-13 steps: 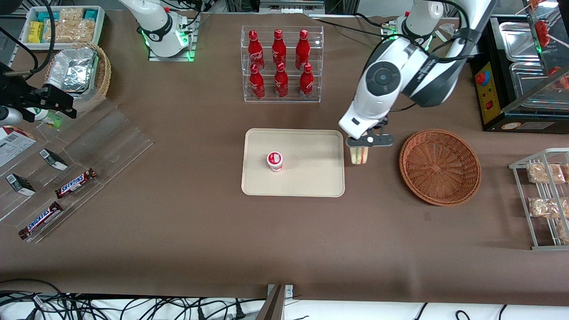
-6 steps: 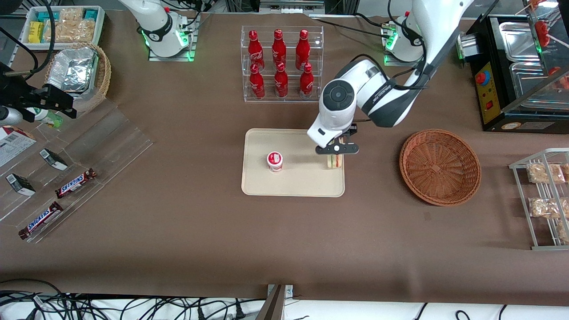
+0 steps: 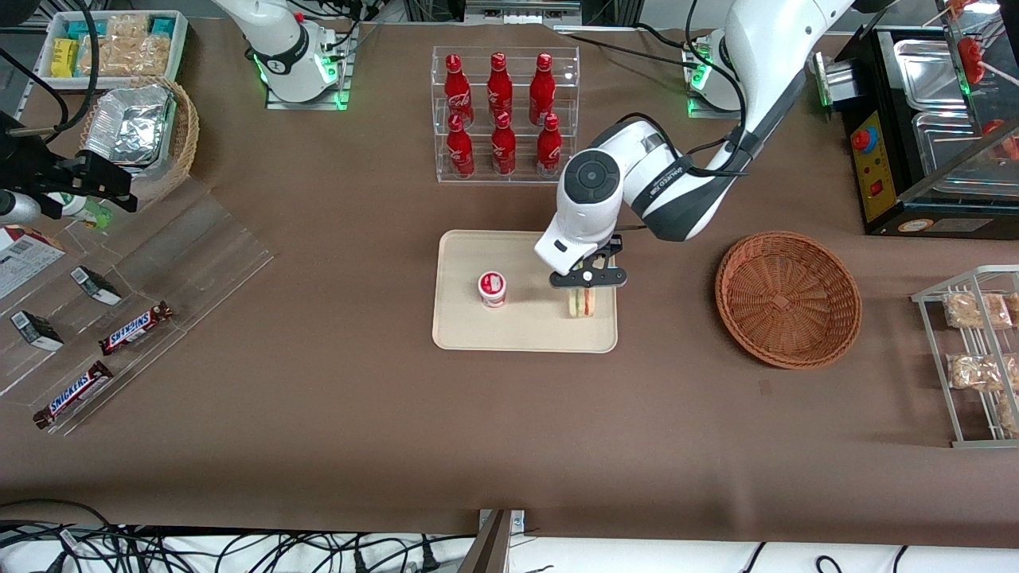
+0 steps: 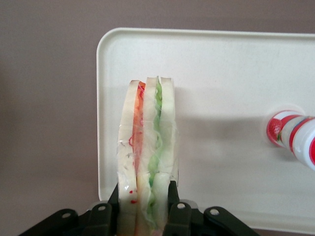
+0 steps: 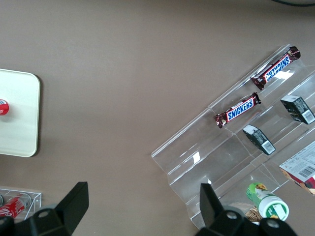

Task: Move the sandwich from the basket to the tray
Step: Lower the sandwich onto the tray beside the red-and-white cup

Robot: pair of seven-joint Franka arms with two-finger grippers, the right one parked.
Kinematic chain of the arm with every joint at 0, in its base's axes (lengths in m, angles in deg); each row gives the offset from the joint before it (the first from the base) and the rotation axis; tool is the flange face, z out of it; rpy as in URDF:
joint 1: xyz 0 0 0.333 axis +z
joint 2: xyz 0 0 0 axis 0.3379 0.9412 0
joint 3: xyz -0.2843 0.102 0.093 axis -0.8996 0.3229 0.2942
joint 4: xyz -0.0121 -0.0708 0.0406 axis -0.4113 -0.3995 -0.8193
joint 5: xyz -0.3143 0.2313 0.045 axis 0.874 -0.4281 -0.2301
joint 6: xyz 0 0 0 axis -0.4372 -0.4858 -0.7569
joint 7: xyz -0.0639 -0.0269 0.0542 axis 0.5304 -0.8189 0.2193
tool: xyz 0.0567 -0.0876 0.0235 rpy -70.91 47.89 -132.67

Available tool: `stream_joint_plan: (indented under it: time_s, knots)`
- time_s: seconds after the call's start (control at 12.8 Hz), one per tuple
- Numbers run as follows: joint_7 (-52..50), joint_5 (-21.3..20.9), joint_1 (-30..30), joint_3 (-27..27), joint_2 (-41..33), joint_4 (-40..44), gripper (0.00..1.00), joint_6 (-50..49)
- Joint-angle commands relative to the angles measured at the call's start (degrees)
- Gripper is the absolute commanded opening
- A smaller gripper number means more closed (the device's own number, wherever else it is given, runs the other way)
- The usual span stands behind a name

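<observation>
Hand (image 3: 587,280): over tray (image 3: 462,334), end nearest basket (image 3: 787,298); fingers (image 4: 173,196) clamped on sandwich (image 4: 146,162), held upright above tray floor. Basket empty. Lower till base rests flat, clear of rim and cup (image 3: 492,288), then release.

The left arm reaches down, its hand (image 3: 583,293) clamped, fingers (image 4: 173,196) pointing downward.
</observation>
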Motion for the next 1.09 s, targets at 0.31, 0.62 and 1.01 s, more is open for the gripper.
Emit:
stream_joint_plan:
  time_s: [0.31,0.62,1.01]
  knots:
    - [-6.4,-7.3,-1.8,0.2,3.9,1.6,0.38,2.7]
    - [-6.9,-7.5,-2.4,0.3,4.4,1.6,0.38,3.0]
    - [-7.0,-8.6,-2.4,0.4,4.8,1.3,0.38,2.9]
